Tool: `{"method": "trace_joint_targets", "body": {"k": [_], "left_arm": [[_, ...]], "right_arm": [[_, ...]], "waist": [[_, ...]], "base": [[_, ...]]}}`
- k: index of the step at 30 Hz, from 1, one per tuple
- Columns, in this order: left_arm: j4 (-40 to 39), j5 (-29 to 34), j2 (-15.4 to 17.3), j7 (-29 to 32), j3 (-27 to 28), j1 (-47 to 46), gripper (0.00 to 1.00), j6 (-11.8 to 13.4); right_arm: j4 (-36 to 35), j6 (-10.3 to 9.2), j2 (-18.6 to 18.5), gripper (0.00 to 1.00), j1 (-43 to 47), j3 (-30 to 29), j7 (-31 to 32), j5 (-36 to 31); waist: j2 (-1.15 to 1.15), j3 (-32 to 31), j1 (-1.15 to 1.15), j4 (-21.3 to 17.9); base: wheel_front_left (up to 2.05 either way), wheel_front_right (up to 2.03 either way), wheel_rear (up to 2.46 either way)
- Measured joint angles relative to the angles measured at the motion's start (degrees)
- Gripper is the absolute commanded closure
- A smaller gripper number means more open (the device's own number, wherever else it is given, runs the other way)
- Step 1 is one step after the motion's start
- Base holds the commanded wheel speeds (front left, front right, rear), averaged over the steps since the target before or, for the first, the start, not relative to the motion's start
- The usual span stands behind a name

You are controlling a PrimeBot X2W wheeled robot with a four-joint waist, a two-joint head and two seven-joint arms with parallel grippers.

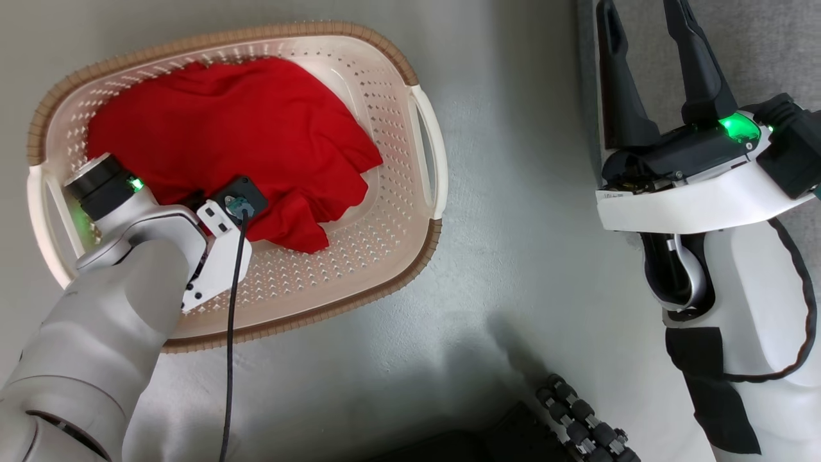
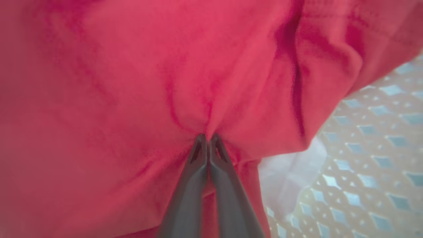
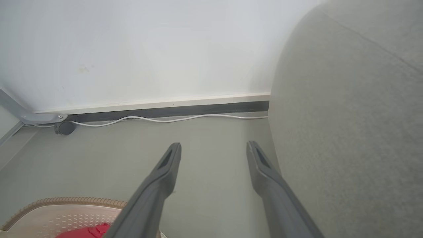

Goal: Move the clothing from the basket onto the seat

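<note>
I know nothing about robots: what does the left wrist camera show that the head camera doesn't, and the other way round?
Left wrist view: the left tool up close, its fingers shut together, pinching a fold of the red clothing.
Head view: the whole basket on the floor, the right tool open, and a corner of the grey seat.
Both: the red clothing and the basket's perforated plastic.

soft matt red clothing, perforated glossy plastic basket, woven-cloth seat
</note>
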Motion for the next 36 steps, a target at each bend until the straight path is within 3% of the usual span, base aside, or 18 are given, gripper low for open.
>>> {"method": "trace_joint_targets", "body": {"k": [25,36], "left_arm": [[0.15,-9.15,-8.29,-12.96,2.32,8.93,1.0,-1.78],[-4.67,-16.38,-9.1,-14.51,5.35,15.14,1.0,-2.35]], "right_arm": [[6.99,0.0,0.01,0.0,2.65,-3.3,-0.01,-3.23],[10.69,0.0,0.01,0.0,7.17,-4.75,0.0,-5.72]], "waist": [[0.0,-18.32,0.0,3.4],[0.0,-28.06,0.0,6.82]], "base": [[0.0,0.0,0.0],[0.0,0.0,0.0]]}}
